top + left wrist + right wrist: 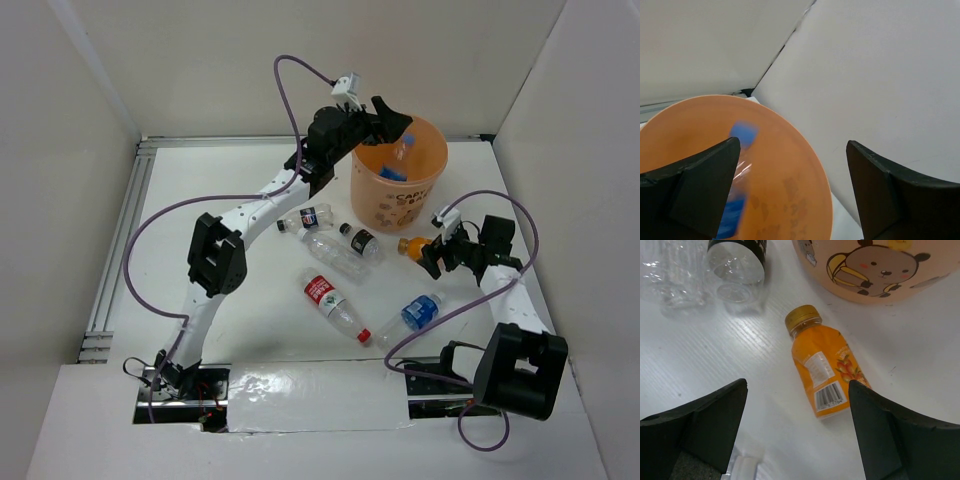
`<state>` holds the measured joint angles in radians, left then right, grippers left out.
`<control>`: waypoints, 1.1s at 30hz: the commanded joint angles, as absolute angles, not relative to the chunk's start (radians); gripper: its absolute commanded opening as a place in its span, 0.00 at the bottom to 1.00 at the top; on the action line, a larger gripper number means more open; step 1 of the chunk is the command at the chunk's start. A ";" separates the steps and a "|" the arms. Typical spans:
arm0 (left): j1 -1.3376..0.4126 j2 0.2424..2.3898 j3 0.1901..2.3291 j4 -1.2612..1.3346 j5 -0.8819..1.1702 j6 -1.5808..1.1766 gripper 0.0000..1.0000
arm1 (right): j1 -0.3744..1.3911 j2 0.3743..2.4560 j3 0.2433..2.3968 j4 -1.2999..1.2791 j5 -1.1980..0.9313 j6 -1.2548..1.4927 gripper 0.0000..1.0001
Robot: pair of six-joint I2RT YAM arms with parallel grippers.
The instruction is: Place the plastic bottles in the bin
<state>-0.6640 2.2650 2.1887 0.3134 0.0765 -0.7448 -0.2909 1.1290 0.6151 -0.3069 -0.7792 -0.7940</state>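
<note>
Bin sits upper centre-right in the top view. A blue-capped bottle is inside it, blurred in the left wrist view. Left gripper is over the bin's upper-left rim, jaws wide apart, holding nothing. Orange bottle lies on the table just below the bin. Right gripper straddles it, jaws spread, not touching. Red-label bottle, blue-label bottle and three more lie centre frame.

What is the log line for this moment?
left gripper: open over bin | right gripper: open above orange bottle | blue-capped bottle: in bin
</note>
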 commanded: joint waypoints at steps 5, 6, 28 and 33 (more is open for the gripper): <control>-0.666 2.094 2.151 0.310 0.074 -0.571 1.00 | -0.296 1.268 0.666 -0.183 -0.756 -1.003 0.89; -0.666 2.054 2.082 0.289 0.074 -0.551 1.00 | -0.296 1.297 0.681 -0.183 -0.746 -1.018 0.89; -0.480 1.667 1.215 0.063 0.095 0.004 1.00 | -0.230 1.237 0.914 -1.038 -0.860 -1.742 0.29; -0.480 1.749 1.262 0.063 0.098 0.055 1.00 | -0.196 1.134 1.156 -1.111 -1.018 -1.646 0.29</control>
